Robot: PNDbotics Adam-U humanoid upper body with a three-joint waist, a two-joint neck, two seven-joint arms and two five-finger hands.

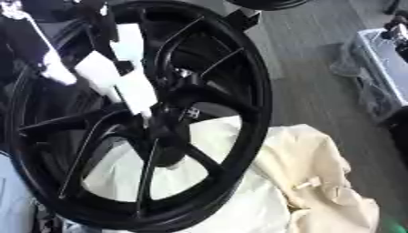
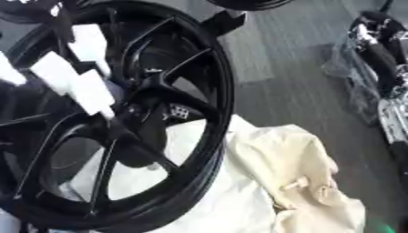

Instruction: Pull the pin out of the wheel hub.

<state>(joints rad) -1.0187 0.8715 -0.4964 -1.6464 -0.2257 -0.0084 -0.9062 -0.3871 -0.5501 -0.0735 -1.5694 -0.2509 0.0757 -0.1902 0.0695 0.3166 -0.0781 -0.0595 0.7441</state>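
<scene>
A large black spoked wheel stands tilted and fills the left and middle of both views. Its dark hub sits where the spokes meet. My left hand, with white-covered fingers, comes in from the upper left across the spokes. Its fingers are straight, and one white fingertip touches the hub. A small checkered metal piece shows just right of that fingertip; I cannot make out a pin for certain. My right arm, black with silver joints, hangs at the far right edge, well away from the wheel.
A cream cloth lies crumpled under and to the right of the wheel. A clear plastic bin stands at the right on the grey floor. Another dark round object shows at the top edge.
</scene>
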